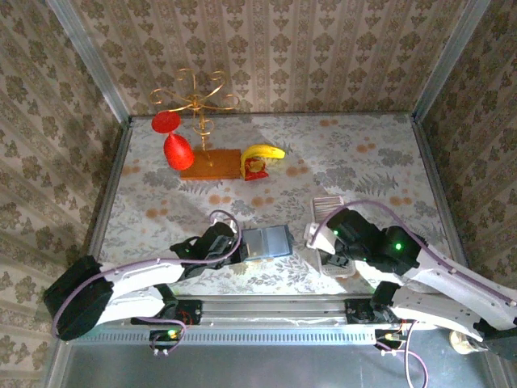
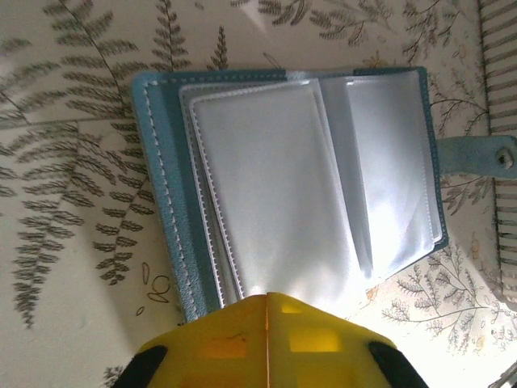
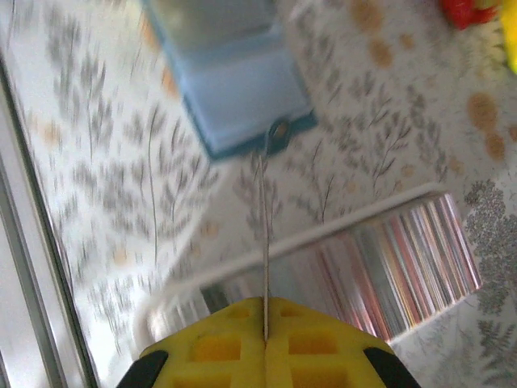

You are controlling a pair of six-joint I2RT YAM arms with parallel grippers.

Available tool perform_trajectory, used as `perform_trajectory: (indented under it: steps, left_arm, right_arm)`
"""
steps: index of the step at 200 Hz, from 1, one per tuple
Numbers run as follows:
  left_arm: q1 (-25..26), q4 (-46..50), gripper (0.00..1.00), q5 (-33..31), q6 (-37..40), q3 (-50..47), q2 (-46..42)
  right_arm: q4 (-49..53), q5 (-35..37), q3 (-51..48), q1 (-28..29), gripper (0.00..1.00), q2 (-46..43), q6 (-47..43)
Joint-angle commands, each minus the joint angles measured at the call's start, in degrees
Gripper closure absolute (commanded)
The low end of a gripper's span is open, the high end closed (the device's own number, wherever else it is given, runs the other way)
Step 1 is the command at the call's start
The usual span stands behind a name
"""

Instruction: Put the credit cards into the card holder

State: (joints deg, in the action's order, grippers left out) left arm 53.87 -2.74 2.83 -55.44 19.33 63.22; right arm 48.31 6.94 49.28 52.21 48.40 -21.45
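Step in hand, as judged: right arm brings one card to the open wallet while the left arm steadies it.

Layout: table under a fern-print cloth; white tray lies close to the near edge, right of its middle, with the credit cards standing in it as a striped row; card holder lies open, clear sleeves up, at about the middle of the near edge, just left of the tray; its snap tab points toward the tray.

To do it well: turn the card from edge-on to nearly flat; line its short edge up with a sleeve mouth; which side the sleeves open on I cannot tell, so approach slowly; slide along the sleeve, not down onto it; the sleeves look limp and glossy, likely to buckle or lift, so press down on the holder's near edge; let go only once most of the card is inside.

Left gripper: yellow fingers together, tips at the holder's near edge; pinching a sleeve or only pressing on it, cannot tell.

Right gripper: fingers together on a thin edge-on sliver, taken for a single credit card; it hangs over the cloth between tray and holder; view blurred.
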Motion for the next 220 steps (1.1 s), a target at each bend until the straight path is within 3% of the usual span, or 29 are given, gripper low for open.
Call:
perform_trajectory:
  steps: [1,31,61,111,161,180,220]
  left_arm:
    - [-1.3,6.0,0.89,-1.8,1.3,1.6,-3.8]
    - [-3.0,7.7,0.8,-0.6,1.3,1.0,-7.1]
    - [-3.6,8.1,0.69,0.1,1.7,2.0,-5.7]
    - [-5.1,3.7,0.59,3.0,2.3,3.0,-0.4]
    - [-5.3,0.1,0.52,5.5,2.5,4.1,5.6]
    - [-5.3,-0.5,0.53,5.7,2.5,4.3,7.1]
    - [-5.3,0.8,0.63,4.7,3.0,4.4,8.6]
  right_arm:
    - [-10.8,-1.3,3.1,0.4,1.0,4.5,23.0]
    - [-15.3,-5.1,7.2,-1.1,1.0,13.7,42.8]
    - [-20.3,-15.4,7.9,-6.0,1.0,23.1,58.2]
    - [-28.6,-20.2,4.5,-8.3,1.0,33.9,63.6]
    - [-33.2,-22.3,2.8,-8.9,1.0,38.8,64.3]
    - [-34.0,-22.1,2.2,-9.0,1.0,39.8,64.8]
    - [-36.0,-22.7,1.7,-9.2,1.0,42.0,65.7]
